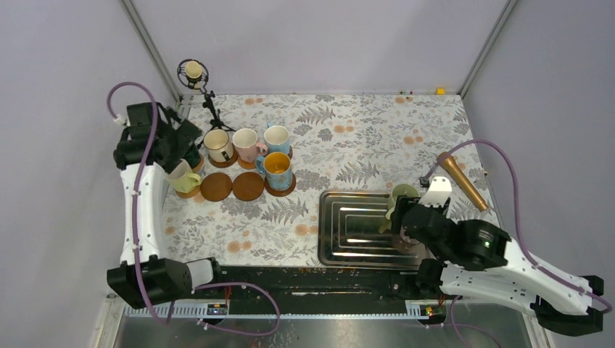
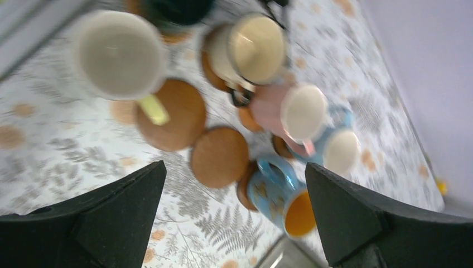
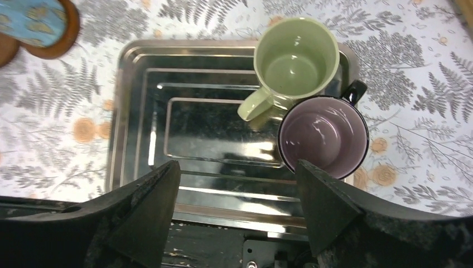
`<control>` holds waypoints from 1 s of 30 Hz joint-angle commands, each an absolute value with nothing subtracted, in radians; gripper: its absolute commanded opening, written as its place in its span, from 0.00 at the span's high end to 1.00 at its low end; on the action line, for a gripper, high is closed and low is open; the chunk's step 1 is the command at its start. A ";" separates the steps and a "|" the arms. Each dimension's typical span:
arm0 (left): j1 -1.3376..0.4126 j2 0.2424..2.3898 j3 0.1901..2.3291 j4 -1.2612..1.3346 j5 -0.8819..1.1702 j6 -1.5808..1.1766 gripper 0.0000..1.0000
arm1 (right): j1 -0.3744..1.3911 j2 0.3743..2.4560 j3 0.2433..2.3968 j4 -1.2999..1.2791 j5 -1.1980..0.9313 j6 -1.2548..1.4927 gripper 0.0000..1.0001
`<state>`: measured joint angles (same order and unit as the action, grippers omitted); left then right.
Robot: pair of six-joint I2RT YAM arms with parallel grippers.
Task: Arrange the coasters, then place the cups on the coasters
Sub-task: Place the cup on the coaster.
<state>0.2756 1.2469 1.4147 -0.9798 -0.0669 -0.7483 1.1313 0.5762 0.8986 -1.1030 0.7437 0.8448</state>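
Note:
Several cups stand on coasters at the back left: a pale yellow cup [image 1: 183, 177], a white cup [image 1: 217, 145], a pink cup [image 1: 245, 143], a light blue cup [image 1: 276, 138] and a blue cup with an orange inside [image 1: 278, 170]. Two bare coasters [image 1: 215, 186] [image 1: 248, 186] lie in front of them. My left gripper [image 1: 180, 148] hovers open over this group, holding nothing [image 2: 234, 212]. On the steel tray [image 3: 145, 111] stand a pale green cup [image 3: 295, 61] and a mauve cup [image 3: 323, 137]. My right gripper [image 3: 237, 195] is closing above the tray.
A dark green cup [image 2: 175, 11] shows at the top edge of the left wrist view. A microphone stand [image 1: 194, 72] rises behind the cups. A golden rod [image 1: 462, 181] lies right of the tray. Enclosure walls bound the table.

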 commanded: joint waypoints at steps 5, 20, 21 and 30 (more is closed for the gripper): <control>0.021 1.067 1.266 -0.709 0.272 -0.589 0.01 | 1.115 0.718 0.920 -1.179 0.829 0.934 0.36; -0.226 0.924 1.000 -0.556 0.406 -0.376 0.01 | 0.879 0.870 0.783 -1.025 0.512 0.845 0.36; -0.227 0.916 0.988 -0.548 0.400 -0.376 0.01 | 0.875 0.878 0.785 -1.025 0.514 0.845 0.36; -0.228 0.894 0.961 -0.552 0.377 -0.379 0.01 | 0.812 0.861 0.762 -1.026 0.538 0.827 0.37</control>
<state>-0.2253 0.9138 0.9665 -0.6178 0.3828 -0.3988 0.8383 0.8803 0.7780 -1.0328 0.5289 0.8391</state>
